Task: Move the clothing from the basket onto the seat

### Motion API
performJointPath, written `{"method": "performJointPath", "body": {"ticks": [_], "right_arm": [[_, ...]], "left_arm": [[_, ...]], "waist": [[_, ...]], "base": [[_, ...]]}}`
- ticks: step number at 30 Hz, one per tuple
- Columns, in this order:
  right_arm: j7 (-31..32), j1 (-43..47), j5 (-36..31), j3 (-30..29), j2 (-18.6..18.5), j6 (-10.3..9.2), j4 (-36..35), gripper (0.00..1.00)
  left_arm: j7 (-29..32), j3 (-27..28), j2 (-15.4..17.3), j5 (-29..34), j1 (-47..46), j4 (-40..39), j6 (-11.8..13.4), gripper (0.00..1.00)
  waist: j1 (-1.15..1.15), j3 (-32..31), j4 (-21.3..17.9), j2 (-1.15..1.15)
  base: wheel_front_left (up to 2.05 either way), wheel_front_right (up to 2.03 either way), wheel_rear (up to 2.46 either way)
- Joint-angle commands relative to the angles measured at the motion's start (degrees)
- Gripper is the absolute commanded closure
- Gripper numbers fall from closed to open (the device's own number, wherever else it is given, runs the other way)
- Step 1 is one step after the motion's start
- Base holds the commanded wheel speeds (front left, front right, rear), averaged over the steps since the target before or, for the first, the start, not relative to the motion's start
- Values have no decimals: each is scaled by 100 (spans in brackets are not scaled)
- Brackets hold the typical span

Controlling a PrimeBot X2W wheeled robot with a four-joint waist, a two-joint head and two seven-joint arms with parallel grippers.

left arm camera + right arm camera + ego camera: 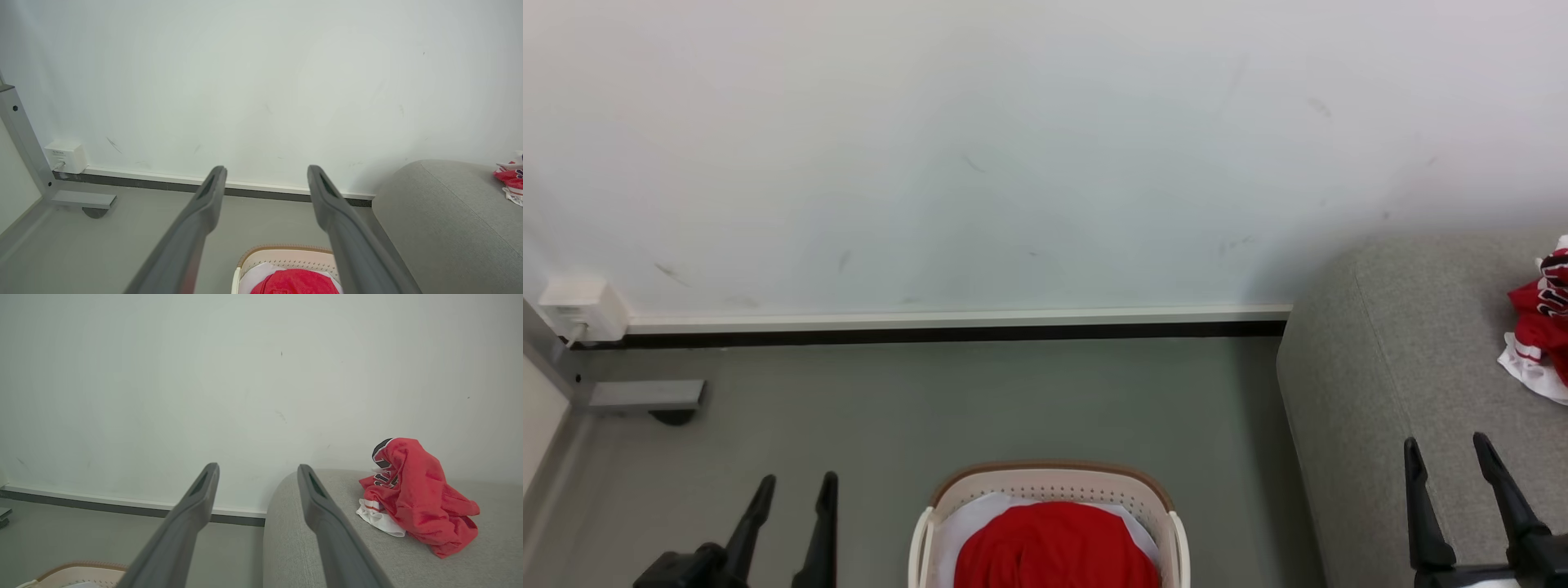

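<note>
The white perforated basket (1054, 488) with a brown rim stands on the floor at the bottom centre, holding a red garment (1058, 543) over white cloth. A second crumpled red garment (421, 496) with white trim and black-and-white lettering lies on the grey seat (1405, 359) at the right. My left gripper (796, 490) hangs open at the lower left, over the floor left of the basket. My right gripper (1445, 453) is open above the seat's front part, apart from the garment there. Nothing is between either pair of fingers.
A white wall with a skirting board (947, 322) runs behind the grey floor. A grey metal table leg and foot (645, 396) stand at the far left, with a small white box (582, 309) on the wall beside it.
</note>
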Motion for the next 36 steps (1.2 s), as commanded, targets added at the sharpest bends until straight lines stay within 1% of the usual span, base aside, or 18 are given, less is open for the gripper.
{"method": "performJointPath", "body": {"ticks": [1,8,15,20,36], "right_arm": [[-19,179,140,22,-14,-15,-66,0],[-21,616,267,124,-12,-15,-42,0],[-15,635,251,76,-13,-15,36,0],[-15,579,255,96,-12,-15,41,0],[-16,504,315,198,-12,-15,-31,0]], "left_arm": [[-2,146,-59,168,108,-25,-56,0],[-2,658,-351,515,379,-149,-289,0],[-2,819,-514,726,505,-95,-472,0],[-3,868,-590,812,491,-70,-531,0],[-3,905,-637,877,423,5,-579,0]], "waist": [[1,-81,48,0],[1,-172,22,0],[1,-196,-43,0],[1,-188,-64,0],[1,-131,-133,0]], "base": [[0,0,0],[0,0,0],[0,0,0],[0,0,0],[0,0,0]]}}
